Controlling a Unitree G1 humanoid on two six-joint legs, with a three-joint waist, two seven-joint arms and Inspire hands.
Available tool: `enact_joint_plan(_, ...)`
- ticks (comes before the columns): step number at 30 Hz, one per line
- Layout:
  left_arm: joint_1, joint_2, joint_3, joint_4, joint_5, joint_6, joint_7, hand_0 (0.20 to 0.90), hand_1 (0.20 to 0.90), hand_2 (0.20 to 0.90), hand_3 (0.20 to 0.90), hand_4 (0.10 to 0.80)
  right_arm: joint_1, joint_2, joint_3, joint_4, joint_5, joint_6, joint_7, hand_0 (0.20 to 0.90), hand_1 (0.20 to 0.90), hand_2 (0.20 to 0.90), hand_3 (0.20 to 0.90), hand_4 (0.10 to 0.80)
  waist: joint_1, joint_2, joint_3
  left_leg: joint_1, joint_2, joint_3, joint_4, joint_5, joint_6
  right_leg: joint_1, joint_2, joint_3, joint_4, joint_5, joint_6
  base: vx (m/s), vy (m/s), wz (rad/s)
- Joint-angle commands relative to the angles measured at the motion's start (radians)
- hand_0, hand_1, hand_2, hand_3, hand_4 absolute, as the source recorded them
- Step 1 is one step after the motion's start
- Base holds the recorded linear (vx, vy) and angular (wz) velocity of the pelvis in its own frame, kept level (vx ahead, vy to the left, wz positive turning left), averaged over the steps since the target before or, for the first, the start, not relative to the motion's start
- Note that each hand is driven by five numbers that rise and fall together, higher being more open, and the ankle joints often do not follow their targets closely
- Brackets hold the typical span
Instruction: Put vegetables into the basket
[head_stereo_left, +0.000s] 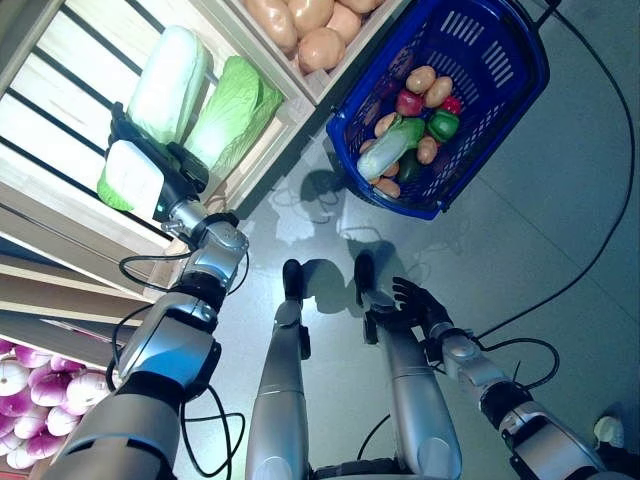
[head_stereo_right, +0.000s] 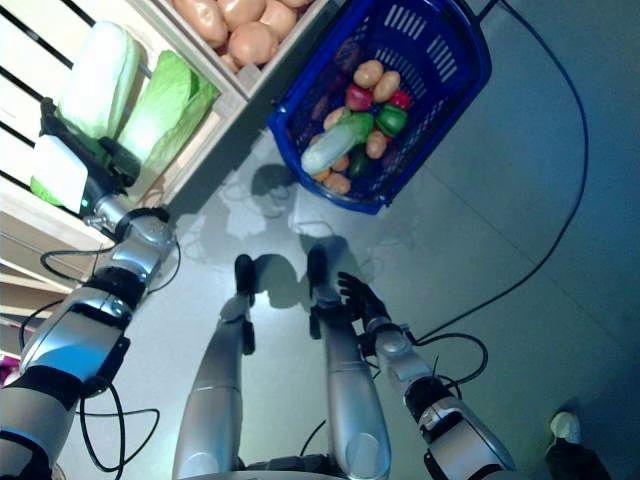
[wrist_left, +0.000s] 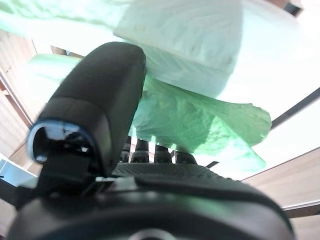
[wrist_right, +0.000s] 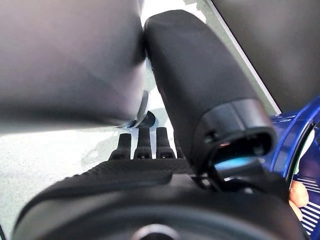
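My left hand (head_stereo_left: 165, 170) is up at the wooden stand (head_stereo_left: 60, 215), its fingers and thumb spread open around a pale green Chinese cabbage (head_stereo_left: 130, 180). The left wrist view shows the cabbage (wrist_left: 190, 50) lying between the thumb (wrist_left: 95, 100) and the fingers. The blue basket (head_stereo_left: 490, 50) stands on the floor to the right of the stand. In it lie potatoes, a red vegetable, a green pepper (head_stereo_left: 443, 125) and a long white-green cabbage (head_stereo_left: 385, 150). My right hand (head_stereo_left: 420, 305) is low by my legs, well short of the basket, with its fingers straight and empty (wrist_right: 142, 145).
More Chinese cabbages (head_stereo_left: 200, 95) lie on the stand's shelf beside my left hand. A black cable (head_stereo_left: 600, 120) runs over the grey floor right of the basket. Bare floor lies between the stand and the basket.
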Motion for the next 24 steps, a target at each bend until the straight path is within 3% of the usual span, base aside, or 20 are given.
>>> enact_joint_plan(1, -0.047, 0.058, 0.031, 0.079, -0.024, 0.031, -0.005, 0.3, 0.3, 0.3, 0.3, 0.4, 0.124, -0.048, 0.007, -0.009, 0.012, -0.036, -0.023, 0.9, 0.9, 0.9, 0.9, 0.8, -0.003, -0.004, -0.002, -0.082, -0.016, 0.028, 0.074, 0.011, 0.05, 0.041, 0.009, 0.017, -0.061, 0.031, -0.02, 0.0, 0.0, 0.0)
enact_joint_plan(15, -0.051, 0.057, 0.016, 0.086, -0.019, 0.02, -0.024, 0.3, 0.3, 0.3, 0.3, 0.4, 0.115, -0.052, 0.001, 0.032, 0.005, -0.06, -0.005, 0.9, 0.9, 0.9, 0.9, 0.8, -0.002, -0.001, -0.002, -0.064, -0.013, 0.037, 0.065, 0.014, 0.049, 0.063, 0.003, 0.013, -0.076, 0.034, -0.02, 0.0, 0.0, 0.0)
enact_joint_plan(24, -0.025, 0.055, 0.023, 0.029, -0.006, -0.055, -0.048, 0.3, 0.3, 0.3, 0.3, 0.4, 0.123, -0.048, 0.001, 0.021, -0.003, -0.056, -0.014, 0.9, 0.9, 0.9, 0.9, 0.8, 0.007, 0.003, -0.002, -0.005, -0.013, 0.045, 0.02, 0.023, 0.047, 0.124, -0.002, 0.01, -0.115, 0.038, -0.015, 0.0, 0.0, 0.0)
